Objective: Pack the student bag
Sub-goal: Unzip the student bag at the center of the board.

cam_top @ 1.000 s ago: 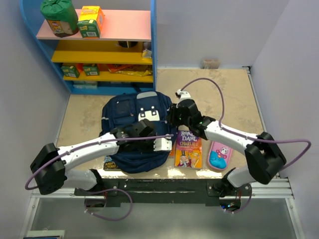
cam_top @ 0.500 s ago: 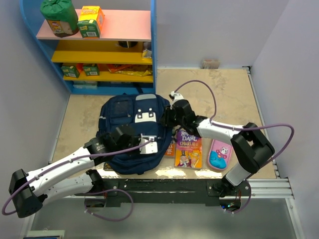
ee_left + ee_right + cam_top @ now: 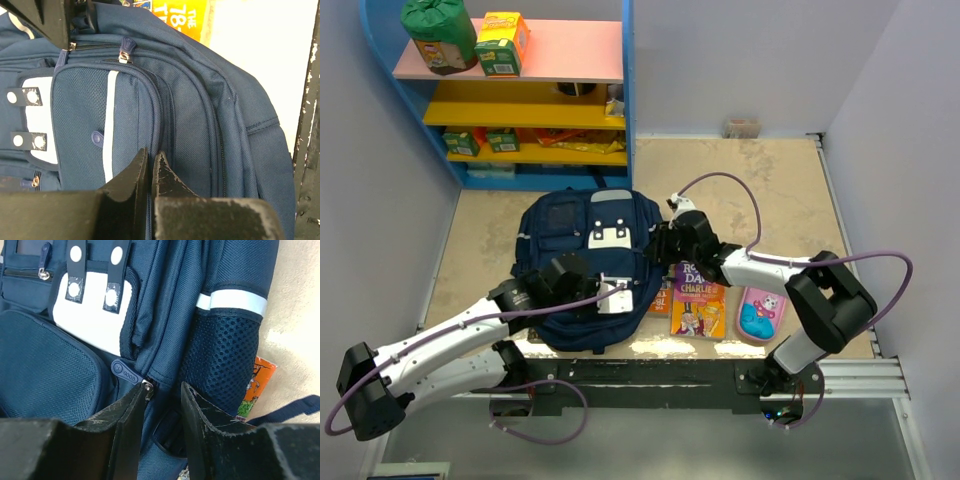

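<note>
1. Top view: the backpack [image 3: 560, 225] lies flat on the table [image 3: 760, 190], left of centre, in front of the shelf [image 3: 520, 60]. A yellow book [image 3: 698, 298] sits against its right edge, and a pink pencil case [image 3: 762, 310] lies further right
2. Top view: the left gripper [image 3: 618, 293] is over the backpack's lower front and the right gripper [image 3: 658, 248] is at its right side. Finger spacing is unreadable from here
3. Left wrist view only: the left gripper [image 3: 150, 155] has its fingers pressed together, tips on the front pocket [image 3: 80, 110] beside a white stripe [image 3: 111, 125], with nothing visible between them
4. Right wrist view only: the right gripper [image 3: 162, 387] has its fingers spread, straddling a seam. A zip pull [image 3: 124, 372] lies at one fingertip, with the mesh side pocket [image 3: 225, 355] just beyond
</note>
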You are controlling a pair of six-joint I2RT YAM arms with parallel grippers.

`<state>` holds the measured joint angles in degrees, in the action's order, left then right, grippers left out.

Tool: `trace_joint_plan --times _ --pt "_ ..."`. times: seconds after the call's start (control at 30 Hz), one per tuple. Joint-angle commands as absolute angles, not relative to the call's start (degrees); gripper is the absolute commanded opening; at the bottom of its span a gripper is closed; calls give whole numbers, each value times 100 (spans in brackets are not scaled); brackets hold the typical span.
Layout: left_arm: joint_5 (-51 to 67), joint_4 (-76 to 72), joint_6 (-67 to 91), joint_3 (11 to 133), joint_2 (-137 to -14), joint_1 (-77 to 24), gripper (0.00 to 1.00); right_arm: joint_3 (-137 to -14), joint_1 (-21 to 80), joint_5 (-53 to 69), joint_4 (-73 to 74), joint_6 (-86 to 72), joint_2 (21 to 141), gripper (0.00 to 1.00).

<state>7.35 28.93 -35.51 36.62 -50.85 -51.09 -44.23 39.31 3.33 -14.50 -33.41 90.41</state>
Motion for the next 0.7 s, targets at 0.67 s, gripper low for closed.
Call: trace_joint_plan --times 0.67 --pt "1362 3181 -4069 3674 -5045 -4843 0 -5800 4052 1238 -176 597 9263 46"
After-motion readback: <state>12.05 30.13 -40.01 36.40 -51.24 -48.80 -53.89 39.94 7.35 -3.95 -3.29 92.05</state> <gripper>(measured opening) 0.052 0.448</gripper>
